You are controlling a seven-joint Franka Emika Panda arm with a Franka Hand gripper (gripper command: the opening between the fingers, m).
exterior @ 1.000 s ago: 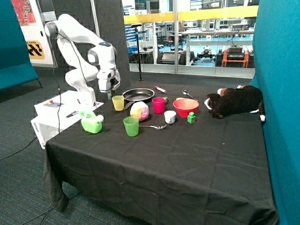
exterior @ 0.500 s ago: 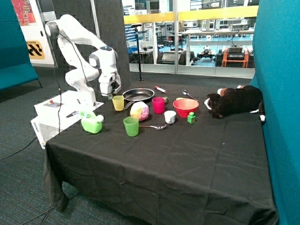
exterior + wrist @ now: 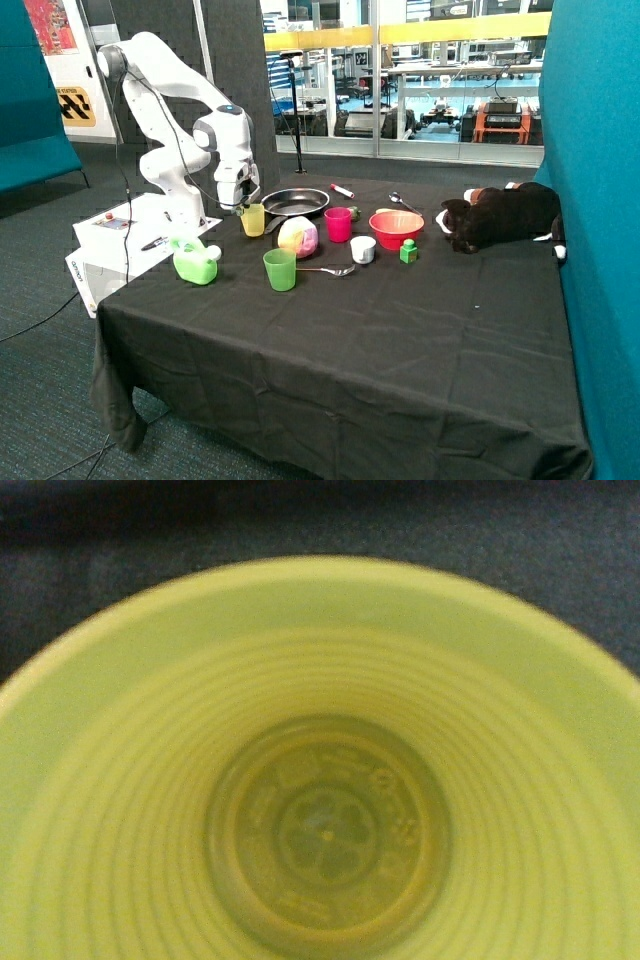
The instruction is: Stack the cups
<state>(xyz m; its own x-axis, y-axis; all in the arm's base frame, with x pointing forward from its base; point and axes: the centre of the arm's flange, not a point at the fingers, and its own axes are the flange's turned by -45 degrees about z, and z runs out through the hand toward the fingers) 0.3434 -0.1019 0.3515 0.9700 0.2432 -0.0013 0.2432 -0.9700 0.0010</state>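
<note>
gripper (image 3: pixel 242 205) at rim of yellow cup (image 3: pixel 252 220) near table's (image 3: pixel 400 330) far edge; finger opening can't be told. three cups, unstacked: yellow, pink cup (image 3: pixel 338 224), green cup (image 3: pixel 280 269).

On the black table (image 3: pixel 380 330) I count three plain tumblers standing apart, none stacked: one yellow cup (image 3: pixel 252 220), one pink-red cup (image 3: pixel 338 224) and one green cup (image 3: pixel 280 269). There is one shorter white cup (image 3: pixel 363 249) and one wide red bowl (image 3: pixel 396 229). One black frying pan (image 3: pixel 295 202), one fork by the green cup (image 3: pixel 330 270) and one spoon behind the bowl (image 3: pixel 400 202). One green jug (image 3: pixel 196 262), one pastel ball (image 3: pixel 298 237), one small green block (image 3: pixel 408 250), one marker (image 3: pixel 342 190), one plush animal (image 3: pixel 500 215). One robot arm (image 3: pixel 175 110).
</note>
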